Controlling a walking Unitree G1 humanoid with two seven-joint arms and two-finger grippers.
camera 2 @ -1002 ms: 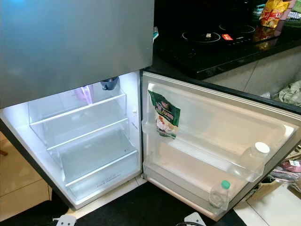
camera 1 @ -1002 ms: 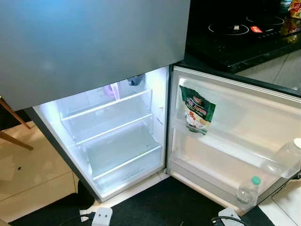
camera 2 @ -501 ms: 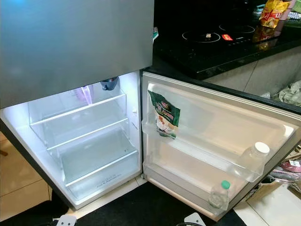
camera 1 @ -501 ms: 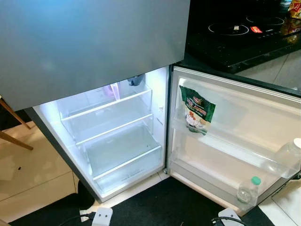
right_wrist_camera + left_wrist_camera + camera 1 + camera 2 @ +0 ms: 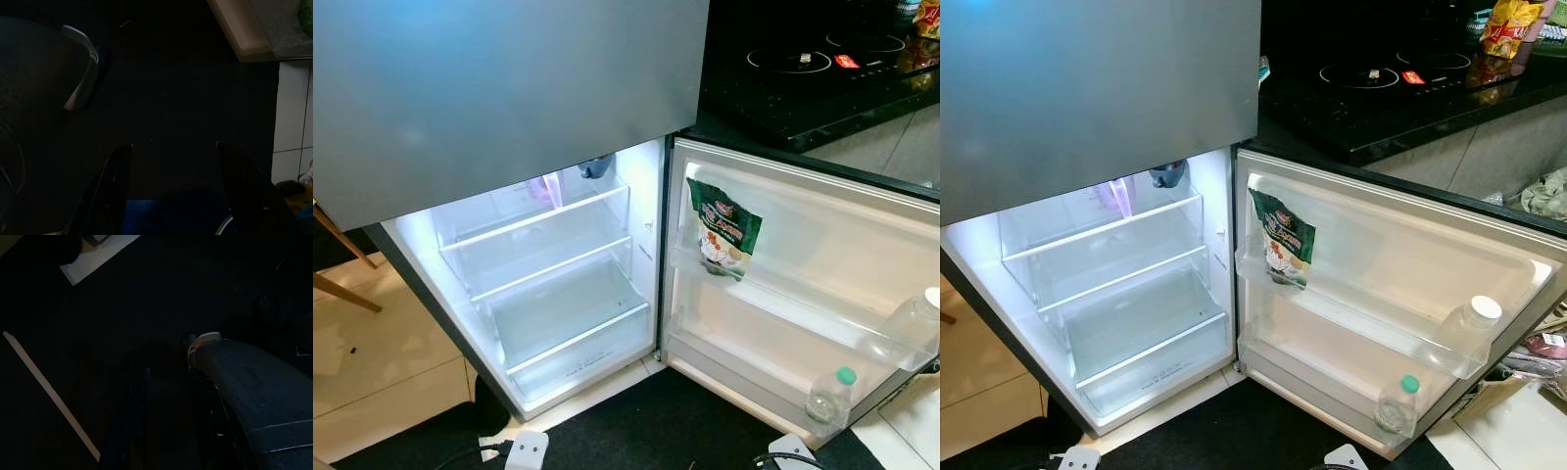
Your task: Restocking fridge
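Observation:
The fridge's lower compartment [image 5: 548, 294] stands open and lit, with bare glass shelves. At the back of the top shelf sit a dark blue item [image 5: 595, 166] and a pale purple one [image 5: 548, 188]. The open door [image 5: 822, 225] carries a green pouch [image 5: 722, 230] in its upper rack, a white-capped bottle [image 5: 1469, 328] at that rack's far end, and a green-capped bottle [image 5: 829, 397] in the lower rack. My left gripper [image 5: 166, 382] hangs low over the dark mat. My right gripper [image 5: 172, 145] also hangs low over the mat, open with nothing held.
The grey upper door [image 5: 509, 88] is shut above the compartment. A black cooktop [image 5: 803, 69] lies to the right, with a yellow snack packet [image 5: 1508, 24] on it. A black mat [image 5: 646, 431] covers the floor in front. Wooden legs [image 5: 337, 264] stand at the left.

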